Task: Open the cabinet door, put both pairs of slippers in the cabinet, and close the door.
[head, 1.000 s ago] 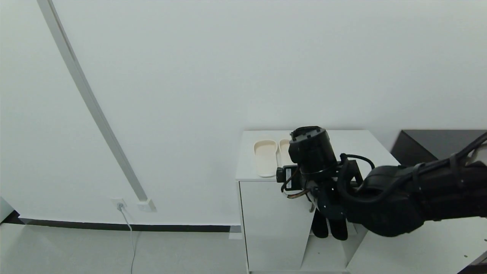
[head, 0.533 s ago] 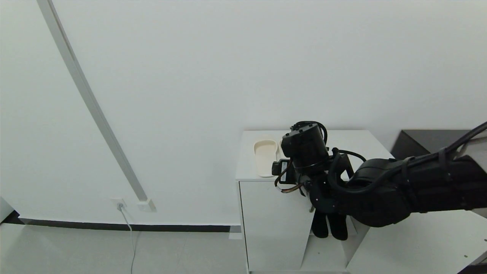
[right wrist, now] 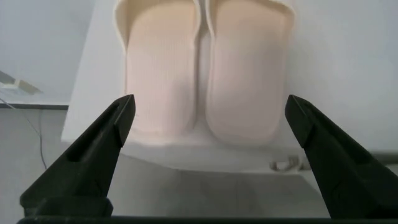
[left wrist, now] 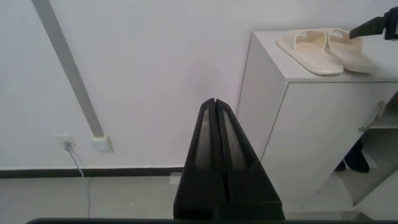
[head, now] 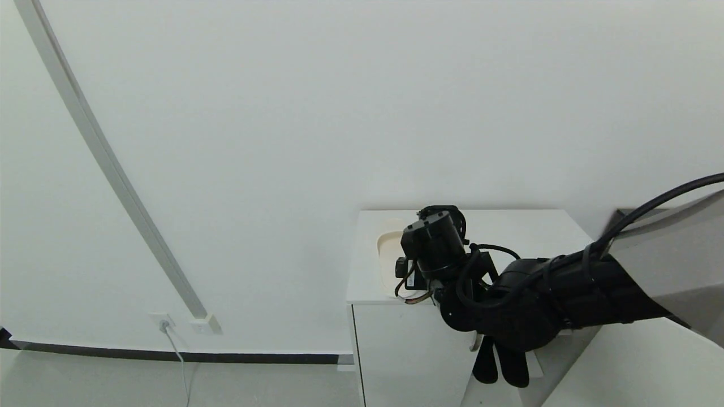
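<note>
The right arm (head: pixel 543 299) comes in from the right edge of the head view and stretches leftward to the lower middle of the frame. It is covered in black, with a cable (head: pixel 650 198) running along its top. Its wrist (head: pixel 435 243) ends in a round black housing tilted up and to the left. The right gripper (right wrist: pixel 209 102) has its two dark fingers (right wrist: pixel 93 162) spread wide apart. The left gripper (left wrist: pixel 214 106) points forward with its fingers (left wrist: pixel 202 143) pressed flat together, the tips meeting.
</note>
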`<state>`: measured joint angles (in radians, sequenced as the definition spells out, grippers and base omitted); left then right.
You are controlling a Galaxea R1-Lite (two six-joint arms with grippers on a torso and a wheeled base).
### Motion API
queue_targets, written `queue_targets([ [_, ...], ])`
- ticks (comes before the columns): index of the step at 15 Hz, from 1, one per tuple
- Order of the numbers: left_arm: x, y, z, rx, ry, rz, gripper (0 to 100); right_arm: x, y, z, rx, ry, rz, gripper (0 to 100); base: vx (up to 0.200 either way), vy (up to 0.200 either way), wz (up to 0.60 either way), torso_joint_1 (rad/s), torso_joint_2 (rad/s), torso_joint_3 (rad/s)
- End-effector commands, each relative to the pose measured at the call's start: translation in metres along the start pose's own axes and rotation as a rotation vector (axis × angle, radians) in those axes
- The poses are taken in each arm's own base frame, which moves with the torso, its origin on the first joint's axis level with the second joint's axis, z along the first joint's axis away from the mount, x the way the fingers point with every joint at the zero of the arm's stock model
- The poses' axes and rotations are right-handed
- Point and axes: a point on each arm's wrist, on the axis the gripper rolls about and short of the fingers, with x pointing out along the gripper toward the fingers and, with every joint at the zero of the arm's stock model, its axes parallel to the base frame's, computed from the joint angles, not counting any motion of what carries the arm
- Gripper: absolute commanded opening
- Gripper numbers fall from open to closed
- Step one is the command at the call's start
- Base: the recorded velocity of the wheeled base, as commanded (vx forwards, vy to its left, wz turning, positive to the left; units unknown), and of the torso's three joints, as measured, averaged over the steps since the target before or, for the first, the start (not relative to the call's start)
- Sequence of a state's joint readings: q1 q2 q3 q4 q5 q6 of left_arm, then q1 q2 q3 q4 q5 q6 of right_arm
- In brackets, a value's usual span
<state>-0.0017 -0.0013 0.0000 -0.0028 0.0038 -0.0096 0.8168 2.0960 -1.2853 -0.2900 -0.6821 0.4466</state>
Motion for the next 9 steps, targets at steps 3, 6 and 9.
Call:
queue_targets([
  [3,0.0,0.0,0.0,-0.001,0.001,0.001,0,0.037,-0.005,-0.019,-0.035,-0.02,-0.035,100,0.0,0.0,0.0,0.0,0.0,0.0],
  [6,0.0,0.0,0.0,-0.001,0.001,0.001,0,0.059,-0.008,-0.026,-0.057,-0.067,-0.043,100,0.0,0.0,0.0,0.0,0.0,0.0],
  [9,0.0,0.0,0.0,-0.001,0.001,0.001,0,0.067,-0.006,-0.032,-0.062,-0.065,-0.04,100,0.0,0.0,0.0,0.0,0.0,0.0],
])
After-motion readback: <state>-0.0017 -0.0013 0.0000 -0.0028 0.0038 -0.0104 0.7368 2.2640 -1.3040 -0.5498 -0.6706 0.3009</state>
